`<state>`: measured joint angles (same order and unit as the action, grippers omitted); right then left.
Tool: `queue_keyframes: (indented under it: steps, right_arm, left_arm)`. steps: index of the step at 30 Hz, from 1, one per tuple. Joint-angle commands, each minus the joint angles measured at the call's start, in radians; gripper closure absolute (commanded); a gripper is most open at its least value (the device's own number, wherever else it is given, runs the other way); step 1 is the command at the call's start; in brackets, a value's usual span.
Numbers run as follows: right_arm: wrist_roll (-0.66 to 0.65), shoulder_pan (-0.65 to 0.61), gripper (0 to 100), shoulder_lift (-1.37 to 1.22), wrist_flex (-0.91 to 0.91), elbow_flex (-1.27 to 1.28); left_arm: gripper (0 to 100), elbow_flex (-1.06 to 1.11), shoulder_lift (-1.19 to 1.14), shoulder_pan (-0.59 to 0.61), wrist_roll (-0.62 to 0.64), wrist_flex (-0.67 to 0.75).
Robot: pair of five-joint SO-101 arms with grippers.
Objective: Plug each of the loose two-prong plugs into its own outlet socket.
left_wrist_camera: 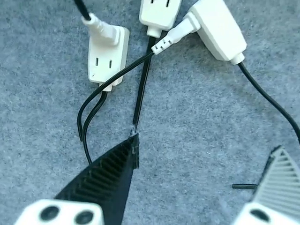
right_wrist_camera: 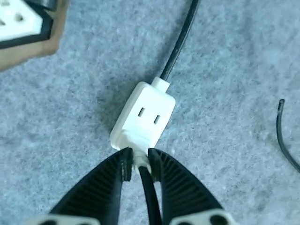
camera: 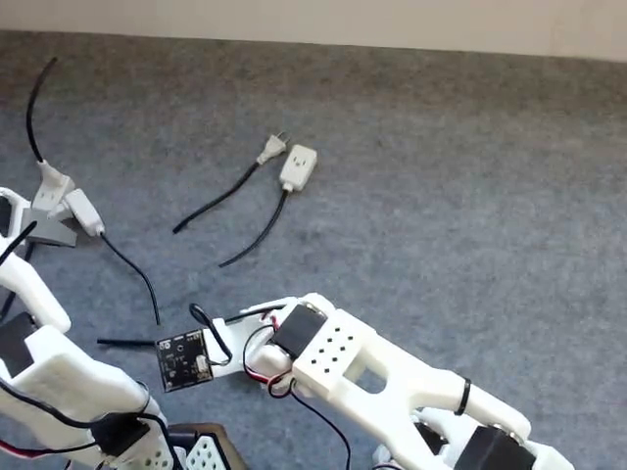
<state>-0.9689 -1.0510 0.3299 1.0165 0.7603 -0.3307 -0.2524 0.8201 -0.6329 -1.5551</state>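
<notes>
In the right wrist view my right gripper (right_wrist_camera: 139, 161) is shut on a small white plug pushed into the end of a white outlet socket (right_wrist_camera: 145, 117). The socket lies on the carpet with two slots facing up. My left gripper (left_wrist_camera: 206, 145) stands open above the carpet with nothing between its fingers. Just beyond it lie a white socket (left_wrist_camera: 108, 56) with a plug (left_wrist_camera: 101, 28) in it, a second socket (left_wrist_camera: 159, 11) and a third socket on its side with a plug (left_wrist_camera: 218, 28) in it. In the high view a loose two-prong plug (camera: 272, 149) lies beside a white socket (camera: 298, 166), apart from both arms.
Grey carpet (camera: 470, 196) covers the table. Black cords (camera: 211, 206) trail from the plugs and sockets across the middle. The right arm (camera: 343, 362) stretches in from the lower right and the left arm (camera: 69, 377) stands at the lower left. Another plug and socket pair (camera: 73, 201) lies at the left edge.
</notes>
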Motion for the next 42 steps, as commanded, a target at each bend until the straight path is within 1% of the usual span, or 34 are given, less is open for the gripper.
queue_keyframes:
  steps: [1,3,6,8,10,13,16,19,22,26,27,29,33,36,38,42]
  right_arm:
    - [0.02,0.008,96.1,-0.01,0.101,-0.05]
    - [0.021,0.007,89.1,-0.008,0.183,-0.114]
    - [0.026,0.008,75.9,-0.008,0.285,-0.243]
    - [0.078,0.008,69.0,-0.008,0.352,-0.357]
    - [0.13,0.015,66.6,-0.01,0.421,-0.486]
    - [0.193,0.064,66.6,-0.016,0.53,-0.714]
    - [0.327,0.162,66.6,-0.018,0.644,-0.941]
    - [0.468,0.318,66.6,-0.01,0.739,-1.101]
    - [0.557,0.509,66.6,0.007,0.743,-1.099]
    - [0.575,0.696,66.6,0.068,0.736,-0.97]
    - [0.575,0.728,66.6,0.091,0.73,-0.914]
    - [0.575,0.783,66.6,0.14,0.662,-0.753]
    - [0.626,0.871,66.6,0.272,0.372,-0.323]
    - [0.631,0.881,66.6,0.383,0.177,0.001]
    - [0.632,0.866,66.6,0.443,0.07,0.182]
    - [0.654,0.851,66.6,0.538,-0.062,0.426]
  left_arm:
    - [59,-0.013,0.013,-0.028,0.002,-0.008]
    - [59,-0.015,0.008,-0.044,0.002,-0.021]
    - [59,-0.015,0.007,-0.079,0.0,-0.074]
    - [59,-0.021,0.012,-0.108,0.0,-0.107]
    - [59,-0.021,0.015,-0.143,-0.002,-0.129]
    - [59,-0.022,0.016,-0.2,-0.002,-0.17]
    - [59,-0.019,0.016,-0.262,-0.02,-0.199]
    - [59,0.016,0.018,-0.338,-0.149,-0.204]
    - [59,0.085,0.024,-0.412,-0.298,-0.204]
    - [62,0.213,0.13,-0.487,-0.422,-0.204]
    - [63,0.251,0.173,-0.506,-0.453,-0.204]
    - [64,0.329,0.269,-0.544,-0.503,-0.203]
    - [64,0.499,0.492,-0.627,-0.528,-0.199]
    - [64,0.674,0.664,-0.685,-0.528,-0.195]
    - [64,0.805,0.759,-0.731,-0.522,-0.123]
    - [64,1.087,0.883,-0.785,-0.493,0.141]
